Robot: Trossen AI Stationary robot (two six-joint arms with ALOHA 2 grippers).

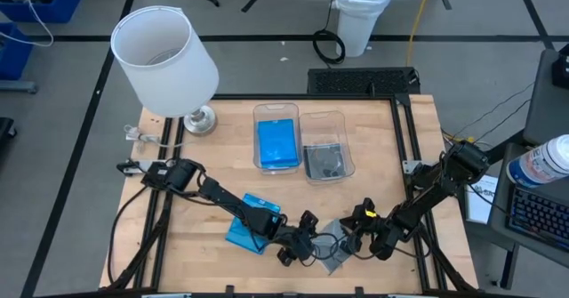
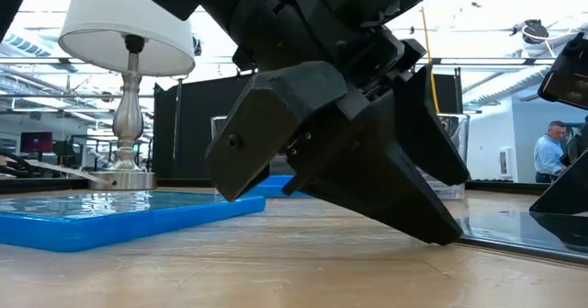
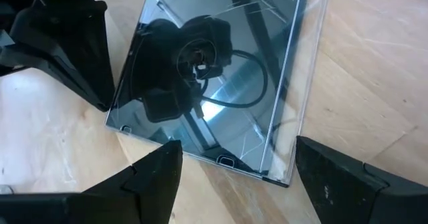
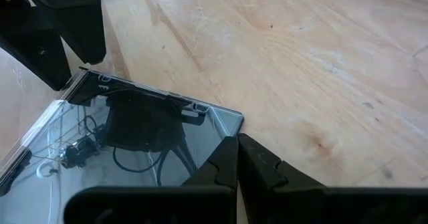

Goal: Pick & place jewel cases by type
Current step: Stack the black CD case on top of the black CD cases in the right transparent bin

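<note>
1. Jewel cases: the dark clear case (image 3: 214,77) lies flat near the table's (image 1: 222,147) front edge, between both grippers.
2. Your left gripper (image 3: 234,177) stands spread wide, its fingers straddling one edge of that case; lower squarely so they catch both faces.
3. Right gripper (image 4: 237,164), pressed together, sits at the case's opposite edge; I judge it a brace.
4. Smooth, glossy plastic; expect sliding on wood.
5. Blue case (image 1: 252,222) lies beside, front-left.

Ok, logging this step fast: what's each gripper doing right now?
Left gripper: open, straddling the edge of the dark transparent square jewel case, not gripping it.
Right gripper: shut, empty, tips at the same case.
</note>
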